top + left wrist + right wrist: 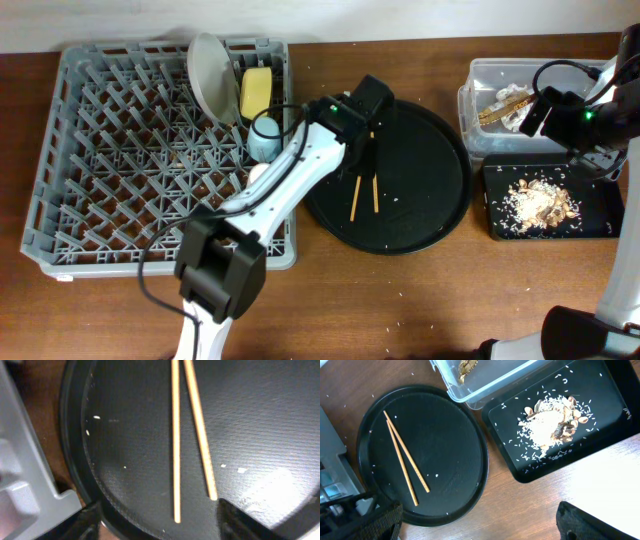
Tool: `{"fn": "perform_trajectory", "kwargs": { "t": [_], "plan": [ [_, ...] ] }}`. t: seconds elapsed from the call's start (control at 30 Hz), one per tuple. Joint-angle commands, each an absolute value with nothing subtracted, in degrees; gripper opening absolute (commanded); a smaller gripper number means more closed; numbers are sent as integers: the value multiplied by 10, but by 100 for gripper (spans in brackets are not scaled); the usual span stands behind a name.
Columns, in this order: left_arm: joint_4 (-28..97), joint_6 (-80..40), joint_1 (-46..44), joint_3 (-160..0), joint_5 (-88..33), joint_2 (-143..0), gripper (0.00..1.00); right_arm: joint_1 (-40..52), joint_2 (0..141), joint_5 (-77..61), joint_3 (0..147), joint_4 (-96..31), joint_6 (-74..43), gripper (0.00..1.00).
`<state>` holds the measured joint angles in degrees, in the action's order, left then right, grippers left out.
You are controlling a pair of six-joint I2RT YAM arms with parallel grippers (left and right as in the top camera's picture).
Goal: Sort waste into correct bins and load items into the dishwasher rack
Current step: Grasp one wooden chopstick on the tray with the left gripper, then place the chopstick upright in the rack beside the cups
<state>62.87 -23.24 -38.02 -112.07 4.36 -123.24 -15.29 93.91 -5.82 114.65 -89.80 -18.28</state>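
The pair of wooden chopsticks (363,195) lies on the large round black tray (430,215). They also show in the left wrist view (176,440) and the right wrist view (405,465). My left gripper (362,160) is open and empty just above them (160,527). My right gripper (585,150) is open and empty (480,525), high over the bins. The clear tub (480,80) holds napkins and a gold-brown wrapper (500,105). The black rectangular tray (500,220) holds beige food scraps (540,200). The grey rack (100,170) holds the white plate (208,75), yellow bowl (256,90) and light blue cup (265,135). The pink-white cup is partly visible beside the light blue cup.
My left arm (280,190) stretches over the rack's right edge onto the round tray. Small white crumbs dot the round tray and the brown wooden table (420,300). The tub (485,380) and the scrap tray (520,465) sit right beside the round tray's far right rim.
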Motion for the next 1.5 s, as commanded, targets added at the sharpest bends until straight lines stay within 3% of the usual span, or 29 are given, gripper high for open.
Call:
{"fn": "perform_trajectory", "kwargs": {
  "t": [0.0,0.1,0.3,0.77,0.93,1.07,1.27,1.47],
  "plan": [
    [628,-255,-380,-1124,54,-1274,68,-154,933,-53,1153,-898,-189,99],
    [621,-255,-381,-1124,54,-1307,67,-155,933,-53,1153,-898,-189,98],
    [613,-255,-381,-1124,37,-1352,56,-155,933,-53,1153,-898,-189,98],
    [600,-257,-406,-1087,39,-1353,54,-155,933,-53,1153,-898,-189,98],
    [596,-264,-409,-1087,39,-1353,32,-155,933,-53,1153,-898,-189,98],
    [596,-274,-415,-1087,39,-1353,1,-155,933,-53,1153,-898,-189,99],
    [672,-267,-413,-1175,41,-1339,1,-155,933,-53,1153,-898,-189,98],
    [863,-256,-380,-1363,128,-1282,0,-155,933,-53,1153,-898,-189,98]
  ]
}}
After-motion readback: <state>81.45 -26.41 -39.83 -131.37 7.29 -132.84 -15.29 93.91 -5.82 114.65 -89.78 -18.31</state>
